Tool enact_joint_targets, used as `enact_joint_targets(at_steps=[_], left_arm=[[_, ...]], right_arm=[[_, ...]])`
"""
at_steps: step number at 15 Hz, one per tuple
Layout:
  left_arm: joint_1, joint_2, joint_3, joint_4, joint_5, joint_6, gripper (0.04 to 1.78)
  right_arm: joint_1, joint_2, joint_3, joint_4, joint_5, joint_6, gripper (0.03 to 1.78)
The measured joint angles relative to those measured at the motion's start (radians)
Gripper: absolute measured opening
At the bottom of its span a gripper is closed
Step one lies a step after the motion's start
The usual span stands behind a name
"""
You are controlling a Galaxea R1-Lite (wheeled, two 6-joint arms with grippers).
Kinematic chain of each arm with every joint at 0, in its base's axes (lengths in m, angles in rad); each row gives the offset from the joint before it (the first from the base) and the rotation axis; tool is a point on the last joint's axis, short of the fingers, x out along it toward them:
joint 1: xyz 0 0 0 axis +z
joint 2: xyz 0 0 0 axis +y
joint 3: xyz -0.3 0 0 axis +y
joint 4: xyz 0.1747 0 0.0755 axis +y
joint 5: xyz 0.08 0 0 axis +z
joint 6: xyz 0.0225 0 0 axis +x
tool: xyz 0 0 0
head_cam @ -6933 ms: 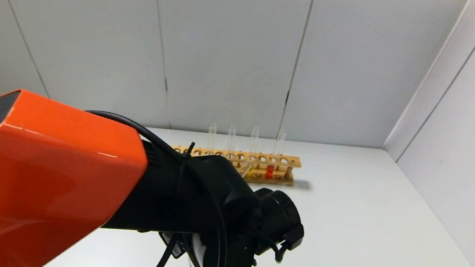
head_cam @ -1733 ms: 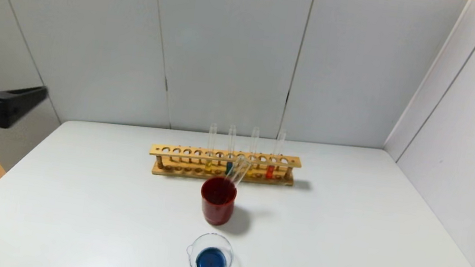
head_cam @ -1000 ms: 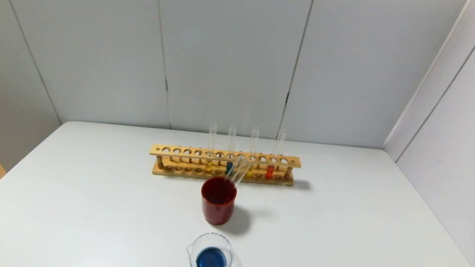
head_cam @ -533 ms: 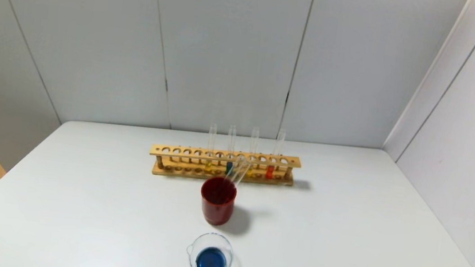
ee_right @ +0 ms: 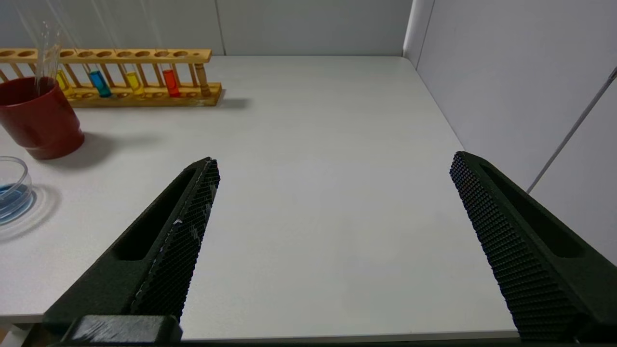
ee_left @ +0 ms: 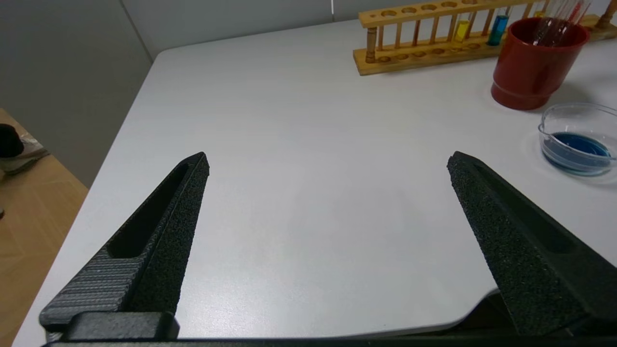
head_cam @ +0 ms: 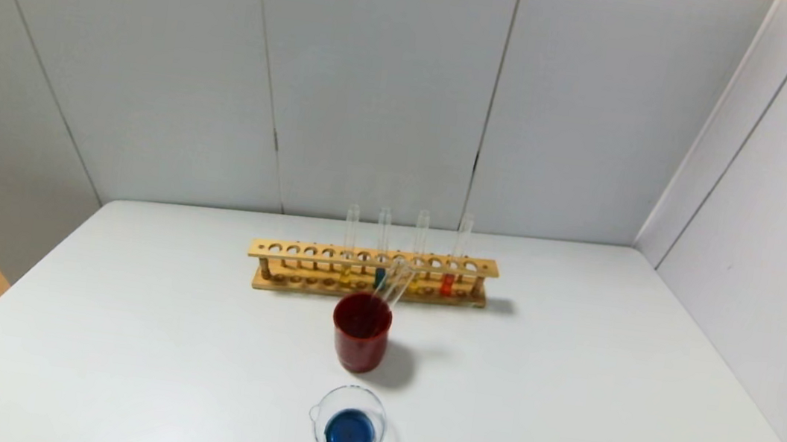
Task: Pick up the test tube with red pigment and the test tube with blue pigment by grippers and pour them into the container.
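Two slender glass tubes (head_cam: pixel 395 286) (empty) lean in red cup (head_cam: pixel 359 341).

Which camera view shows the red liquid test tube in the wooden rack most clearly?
The right wrist view: the test tube with red pigment stands unobstructed in the wooden rack. The head view shows it small and distant. In the left wrist view I cannot make it out behind the red cup.

left tool (ee_left: pixel 328 161) spread wide over table (ee_left: pixel 299 120) | container (ee_left: pixel 576 140) holds blue liquid
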Motion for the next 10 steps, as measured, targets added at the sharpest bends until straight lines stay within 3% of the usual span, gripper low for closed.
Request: enact_joint_targets(at_steps=[10], left_arm=[[0.000,0.000,0.024,-0.069,0.040,-0.066,1.75]], right_arm=[[0.000,0.000,0.000,-0.002,-0.003,0.000,1.75]])
